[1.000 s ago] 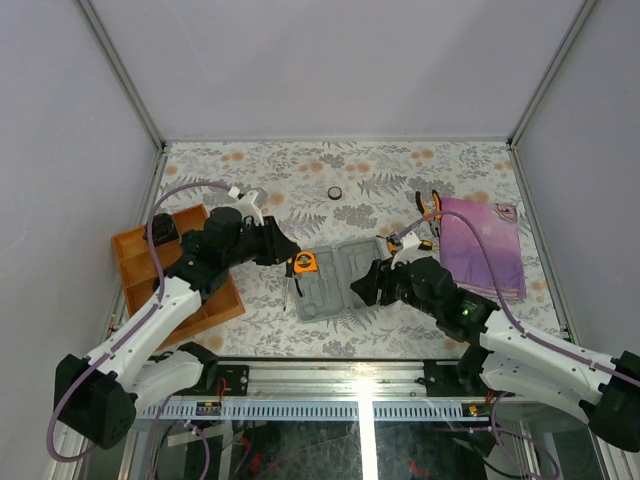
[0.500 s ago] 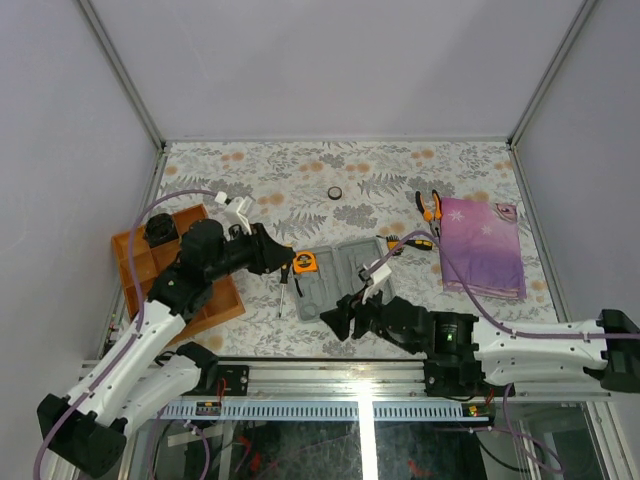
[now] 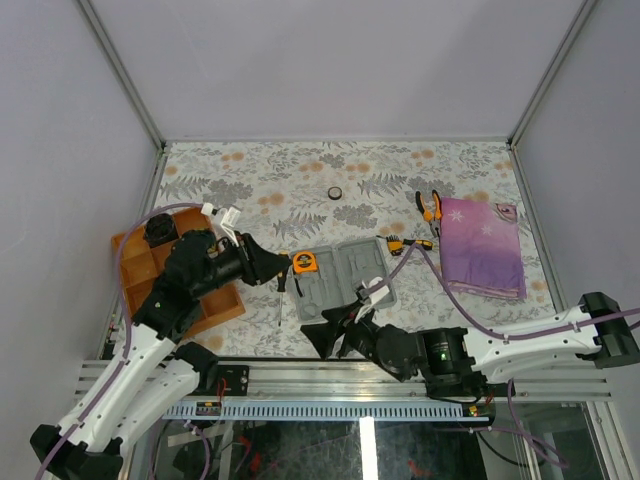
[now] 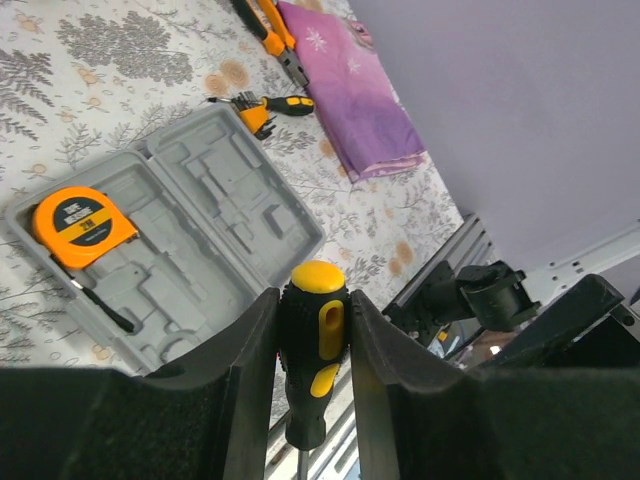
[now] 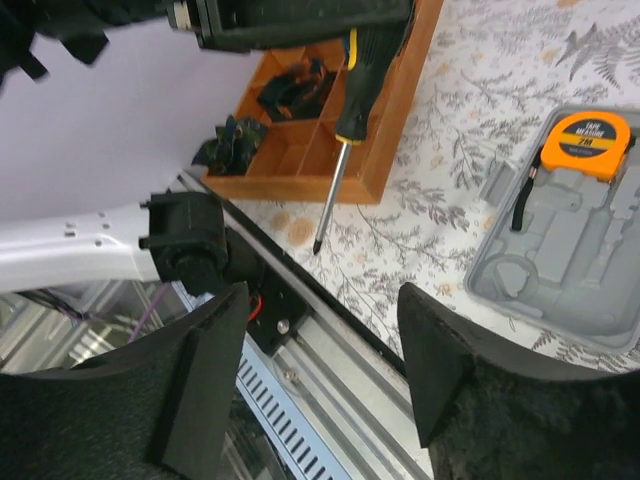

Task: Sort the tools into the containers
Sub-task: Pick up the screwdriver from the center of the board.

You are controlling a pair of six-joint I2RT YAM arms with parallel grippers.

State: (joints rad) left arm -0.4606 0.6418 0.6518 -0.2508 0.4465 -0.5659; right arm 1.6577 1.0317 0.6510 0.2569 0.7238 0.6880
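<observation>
The left gripper (image 4: 314,300) is clamped on the handle of the black-and-yellow screwdriver (image 4: 316,345). The grey tool case (image 4: 215,215) lies open ahead of its tips, with the orange tape measure (image 4: 82,222) inside. The right gripper (image 5: 322,300) gapes wide and holds nothing.

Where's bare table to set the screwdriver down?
Bare table along its far edge behind the tape ring, and between ring and pliers. Crowded near edge: tool case, orange tray, left gripper, right gripper.
</observation>
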